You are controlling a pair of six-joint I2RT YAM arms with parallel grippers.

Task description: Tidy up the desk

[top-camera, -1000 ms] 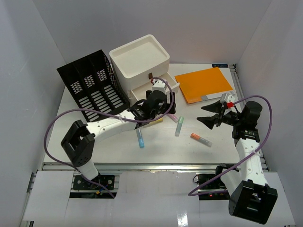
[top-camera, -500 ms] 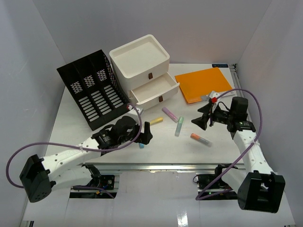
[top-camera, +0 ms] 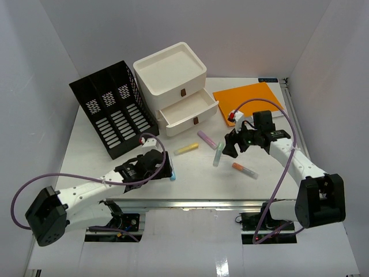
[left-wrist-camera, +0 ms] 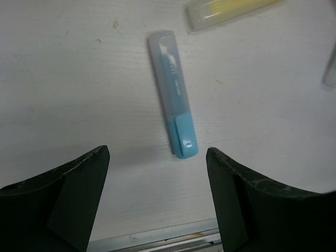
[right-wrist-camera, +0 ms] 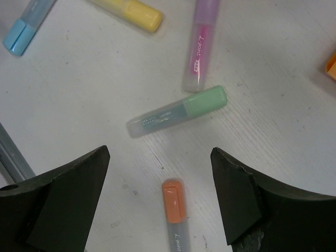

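Several highlighters lie on the white desk: blue, yellow, purple, green and orange. My left gripper hovers low over the near end of the blue highlighter, jaws open; its capped end lies just ahead of the gap between the fingers. My right gripper is open above the green and orange highlighters. In the right wrist view the orange cap lies between the jaws, and the green one lies just beyond the fingertips.
A white drawer box stands at the back with its lower drawer pulled open. A black file organizer stands to its left and an orange notebook lies at the back right. A metal rail runs along the front edge.
My left arm has swung from the open drawer back toward the front edge, ending over the blue highlighter. The right gripper has moved left over the highlighters and opened wider.
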